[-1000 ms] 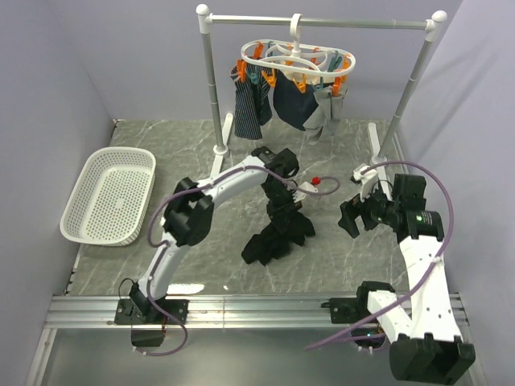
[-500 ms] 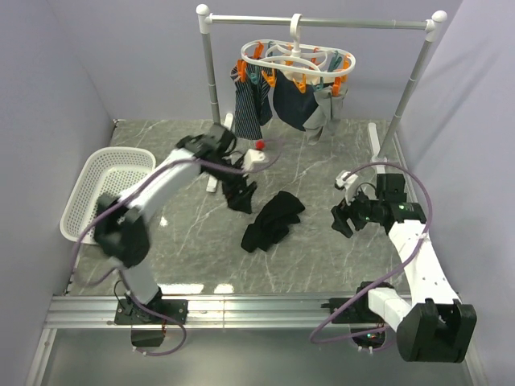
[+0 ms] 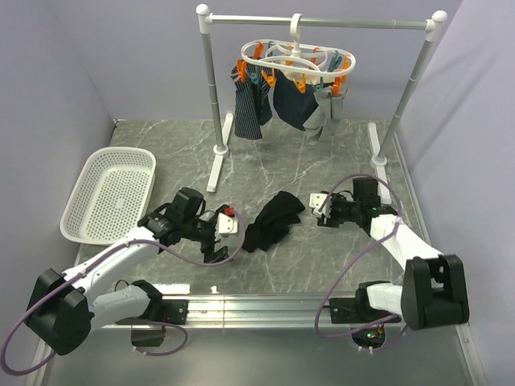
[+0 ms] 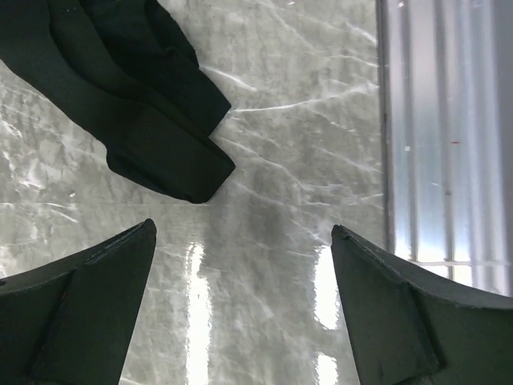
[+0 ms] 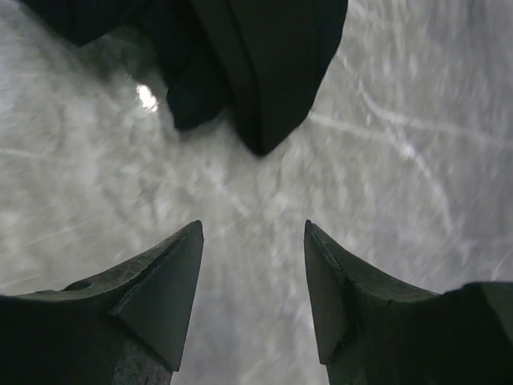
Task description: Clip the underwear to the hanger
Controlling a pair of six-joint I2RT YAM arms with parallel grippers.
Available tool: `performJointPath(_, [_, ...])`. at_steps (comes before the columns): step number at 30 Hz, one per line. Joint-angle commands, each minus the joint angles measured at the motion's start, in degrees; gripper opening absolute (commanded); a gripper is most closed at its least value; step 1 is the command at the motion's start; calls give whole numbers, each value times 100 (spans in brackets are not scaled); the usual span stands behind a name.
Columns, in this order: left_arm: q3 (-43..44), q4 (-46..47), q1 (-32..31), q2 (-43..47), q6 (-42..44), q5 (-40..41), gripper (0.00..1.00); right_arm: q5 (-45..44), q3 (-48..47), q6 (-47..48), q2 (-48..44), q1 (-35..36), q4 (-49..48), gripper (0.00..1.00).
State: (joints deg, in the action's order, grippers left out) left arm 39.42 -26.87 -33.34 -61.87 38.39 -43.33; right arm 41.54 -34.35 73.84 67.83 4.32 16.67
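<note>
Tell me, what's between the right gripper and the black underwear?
Nothing but bare table: the right wrist view shows only marble between the right gripper and the underwear.

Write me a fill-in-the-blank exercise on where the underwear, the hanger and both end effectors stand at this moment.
1. The underwear lies crumpled on the ____.
2. The left end effector and the right end effector are both ____.
3. The hanger hangs by its hook from the silver ____.
4. The white basket sits on the robot's ____ side.
Missing words: table; open; rail; left.
</note>
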Motion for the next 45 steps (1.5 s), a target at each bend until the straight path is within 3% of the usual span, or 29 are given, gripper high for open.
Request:
performJointPath(1, [-302, 1043, -137, 184, 46, 105, 95, 346, -45, 551, 405, 262, -1174, 61])
performJointPath(6, [-812, 1825, -751, 44, 159, 930, 88, 171, -256, 1027, 976, 509, -964, 61])
performJointPath(10, [-883, 2221, -946, -325, 511, 1388, 65, 65, -608, 1176, 1407, 649, -814, 60])
performJointPath(13, [-840, 2423, -1016, -677, 862, 1599, 58, 30, -810, 1202, 1697, 746, -849, 59])
performJointPath(24, [-760, 2996, -1535, -1679, 1582, 2197, 58, -49, -1513, 1440, 2243, 843, -243, 59])
performJointPath(32, [-418, 3039, -1675, -2032, 1268, 2724, 22, -50, -1636, 1405, 2129, 834, 134, 59])
performJointPath(34, [-286, 2821, -1675, -1891, 882, 2673, 5, -23, -1636, 1379, 2068, 834, 240, 59])
performJointPath(35, [-129, 2706, -1667, -1673, 724, 2602, 1, 3, -1636, 1370, 2015, 825, 328, 59])
performJointPath(41, [828, 1231, -1141, -653, -199, 1101, 0, 152, -1935, 1431, 2005, 614, 915, 61])
performJointPath(45, [1620, 1061, -412, -625, -1481, 407, 0, 223, -2181, 1449, 2093, 561, 1304, 67])
